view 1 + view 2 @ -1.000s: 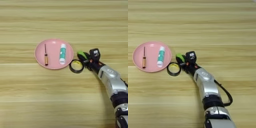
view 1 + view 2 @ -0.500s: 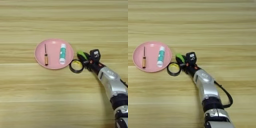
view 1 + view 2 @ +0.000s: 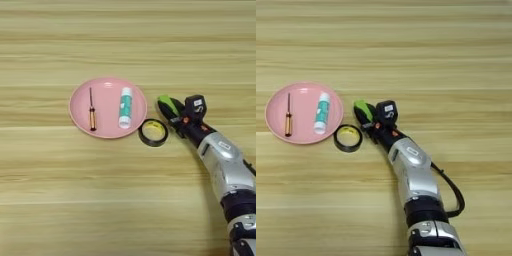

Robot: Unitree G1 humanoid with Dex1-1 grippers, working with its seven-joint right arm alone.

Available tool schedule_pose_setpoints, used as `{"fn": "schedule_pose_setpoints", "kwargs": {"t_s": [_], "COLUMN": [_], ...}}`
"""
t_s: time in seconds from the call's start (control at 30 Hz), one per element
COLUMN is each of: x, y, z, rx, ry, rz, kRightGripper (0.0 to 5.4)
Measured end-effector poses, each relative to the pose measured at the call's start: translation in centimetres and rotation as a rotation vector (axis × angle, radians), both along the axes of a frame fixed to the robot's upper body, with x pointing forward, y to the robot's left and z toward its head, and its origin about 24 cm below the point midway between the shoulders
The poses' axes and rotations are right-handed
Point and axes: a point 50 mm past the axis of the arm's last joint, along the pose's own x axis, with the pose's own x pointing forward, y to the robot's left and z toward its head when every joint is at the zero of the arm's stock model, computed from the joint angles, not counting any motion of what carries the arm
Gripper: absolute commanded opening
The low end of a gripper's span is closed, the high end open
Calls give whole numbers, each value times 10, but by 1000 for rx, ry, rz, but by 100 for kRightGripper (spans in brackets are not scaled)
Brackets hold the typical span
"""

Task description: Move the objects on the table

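Right gripper (image 3: 172, 111): I am seeing its black and green fingers shut, just right of the tape roll (image 3: 153, 132) and pink plate (image 3: 108, 88).

Left eye view: looks steeply down from above on the light-brown wooden plank table (image 3: 125, 200); the black 2-fingered claw (image 3: 172, 112) sits right of centre, the silver forearm (image 3: 225, 165) running off the lower right corner.
Right eye view: same downward look, reaching further right; the claw (image 3: 367, 117) sits left of centre.
Nearness: far enough that the table fills both views.
Shared part: the round pink plastic plate (image 3: 80, 107) and black tape roll (image 3: 153, 132), both left of the claw.
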Motion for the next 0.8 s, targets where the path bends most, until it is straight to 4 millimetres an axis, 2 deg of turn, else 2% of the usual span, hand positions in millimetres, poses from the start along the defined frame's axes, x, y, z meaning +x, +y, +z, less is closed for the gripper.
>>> {"fn": "schedule_pose_setpoints", "kwargs": {"t_s": [0.8], "x": [-5], "y": [2], "z": [20], "rx": [102], "ry": [-151], "rz": [27], "kRightGripper": [140]}}
